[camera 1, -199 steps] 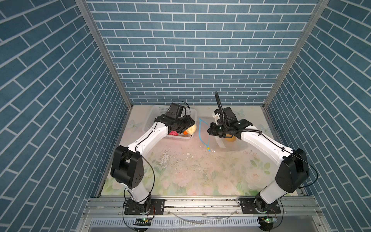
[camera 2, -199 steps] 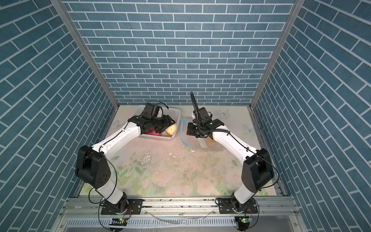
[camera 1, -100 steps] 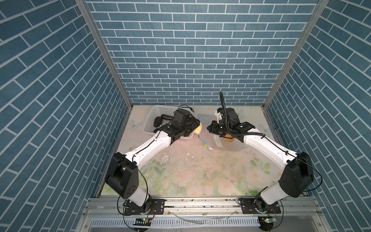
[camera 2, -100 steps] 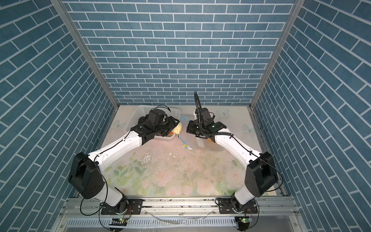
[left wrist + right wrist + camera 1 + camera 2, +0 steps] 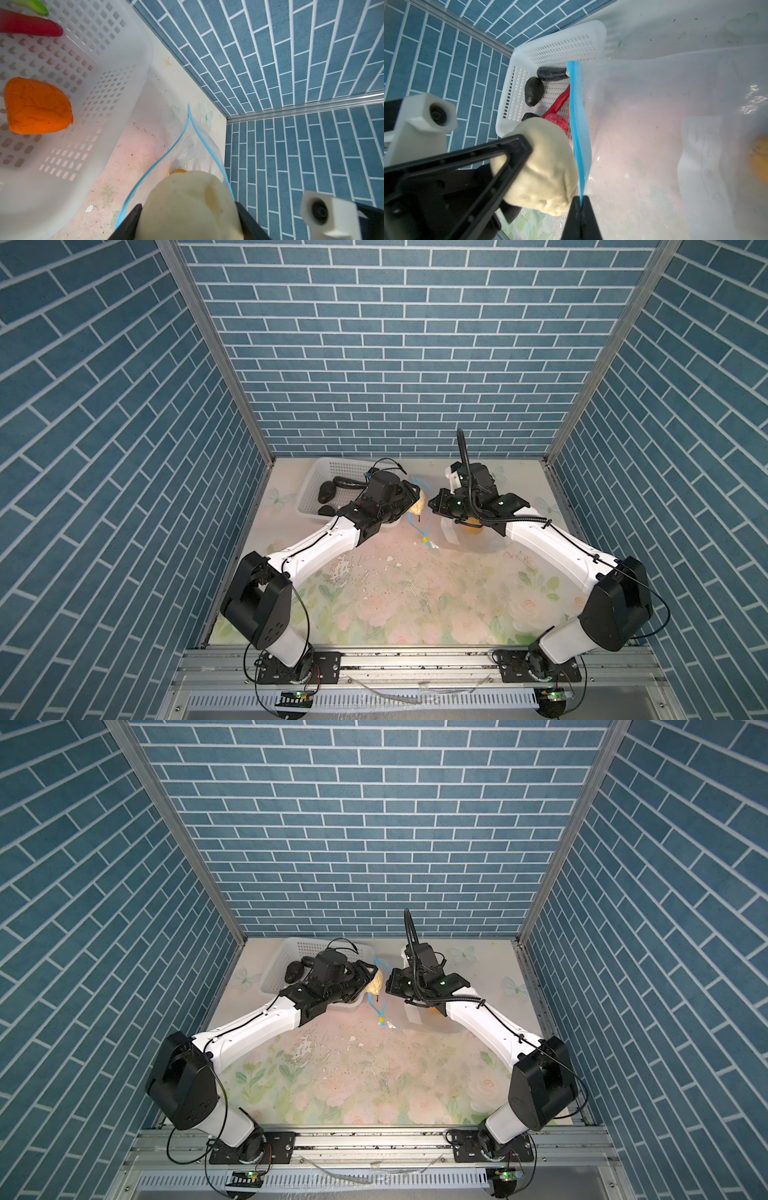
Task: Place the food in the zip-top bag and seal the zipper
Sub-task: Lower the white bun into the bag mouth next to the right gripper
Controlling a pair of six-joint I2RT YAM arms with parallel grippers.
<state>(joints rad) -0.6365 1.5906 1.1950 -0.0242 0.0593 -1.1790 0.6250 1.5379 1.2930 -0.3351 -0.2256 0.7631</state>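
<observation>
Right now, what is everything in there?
table: one, pale floral, under everything
basket: one, white, back left
black pieces: three, black, in basket
chili: one, red, in basket
pink lump: one, pink, in basket
orange lump: one, orange, in basket
green piece: one, green, in basket, partly seen
zip-top bag: one, clear, right of basket
zipper: one, light blue, bag's open edge
yellow-orange lump: one, yellow-orange, inside bag
cream-white lump: one, cream-white, at bag's mouth
left gripper: one, black, holding cream-white lump
right gripper: one, black, shut on zipper
</observation>
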